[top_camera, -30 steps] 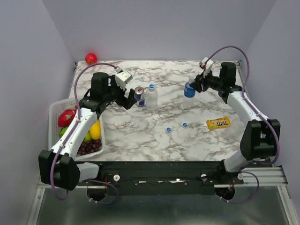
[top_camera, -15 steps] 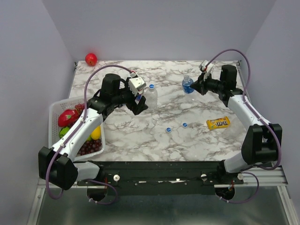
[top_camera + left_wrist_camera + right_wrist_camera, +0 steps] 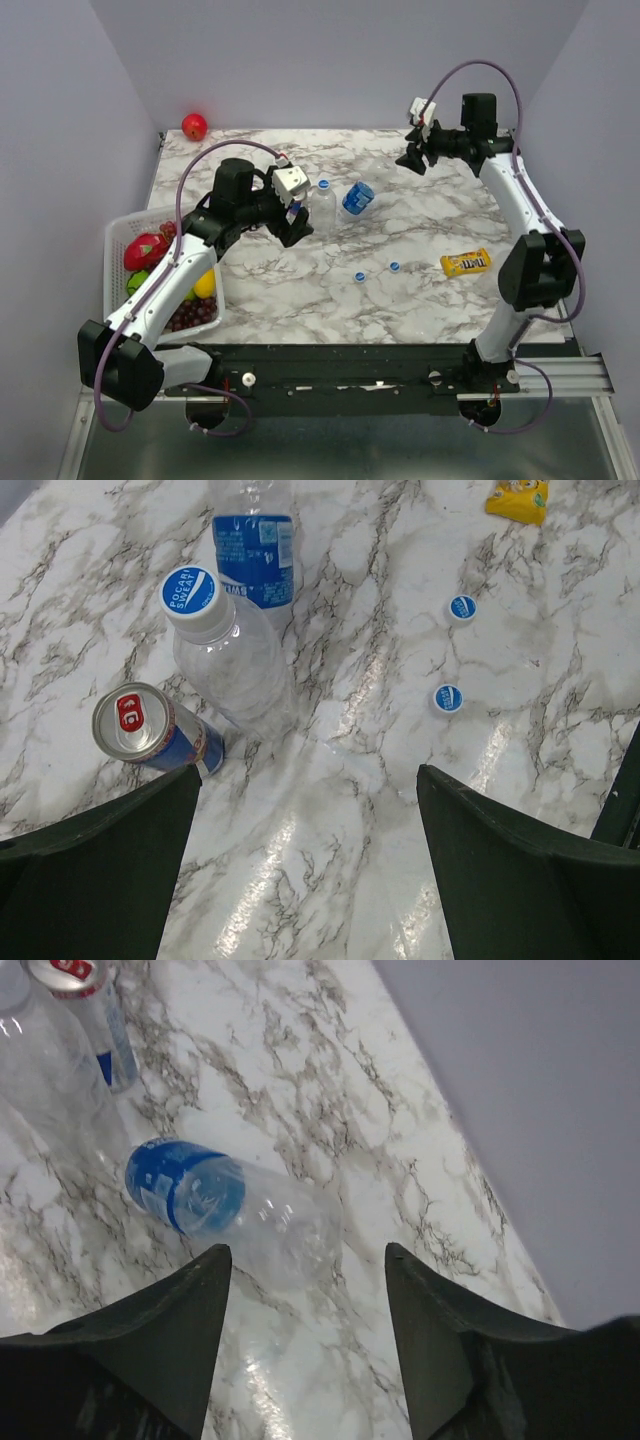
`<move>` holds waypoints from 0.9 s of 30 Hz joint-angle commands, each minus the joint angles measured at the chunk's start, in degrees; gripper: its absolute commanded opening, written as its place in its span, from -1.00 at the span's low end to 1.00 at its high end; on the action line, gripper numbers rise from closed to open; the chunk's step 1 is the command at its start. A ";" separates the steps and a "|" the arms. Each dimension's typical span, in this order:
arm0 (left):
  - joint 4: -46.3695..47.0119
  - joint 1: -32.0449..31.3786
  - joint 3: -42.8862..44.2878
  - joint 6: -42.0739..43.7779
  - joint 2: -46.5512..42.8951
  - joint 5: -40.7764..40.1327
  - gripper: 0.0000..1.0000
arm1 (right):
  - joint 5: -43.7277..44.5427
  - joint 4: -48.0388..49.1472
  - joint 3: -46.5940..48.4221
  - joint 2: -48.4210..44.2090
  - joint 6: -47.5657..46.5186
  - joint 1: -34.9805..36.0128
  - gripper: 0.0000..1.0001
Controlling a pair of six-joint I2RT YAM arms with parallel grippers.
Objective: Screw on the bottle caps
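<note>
Top external view, nearest first: two bottle caps (image 3: 359, 276) lie loose on the marble table (image 3: 300, 290), near each other and screwed onto nothing, so that part of the job is left. Further in, the left gripper (image 3: 308, 780) hangs with its fingers spread wide and empty. It is close to a drink can (image 3: 150, 730) and an upright clear bottle (image 3: 322, 205) that already wears a blue cap (image 3: 190, 590): one done. Just beyond, the labelled bottle (image 3: 357, 197) lies on its side, its long axis running roughly from near-left to far-right. I cannot tell which end is the neck, or whether it is capped. Farthest, the right gripper (image 3: 307, 1252) is raised above the table, fingers apart, holding nothing.
</note>
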 commanded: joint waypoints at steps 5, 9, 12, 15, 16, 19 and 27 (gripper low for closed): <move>-1.27 1.07 -2.49 0.71 -3.08 -0.45 0.97 | 0.46 -30.63 17.66 15.15 -27.16 4.21 0.65; -0.92 1.69 -3.80 -0.16 -3.61 -0.19 0.97 | 1.09 -20.00 18.26 17.52 -16.46 6.94 0.65; -0.56 2.21 -4.42 -0.69 -3.88 0.16 0.97 | -3.91 -18.65 23.35 22.78 -10.20 7.64 0.74; -0.56 2.65 -4.77 -1.74 -4.14 0.25 0.97 | -2.27 -15.35 29.69 29.55 -3.46 8.61 0.77; -0.56 2.74 -4.95 -2.01 -4.14 0.25 0.97 | 1.83 -8.89 31.97 31.05 4.48 8.70 0.77; -0.21 3.18 -5.65 -2.89 -4.32 0.25 0.97 | 10.10 -2.77 37.68 38.51 14.64 9.49 0.74; -0.04 4.50 -6.01 -3.50 -4.93 -0.19 0.97 | 19.36 -3.03 31.04 37.92 10.64 11.51 0.64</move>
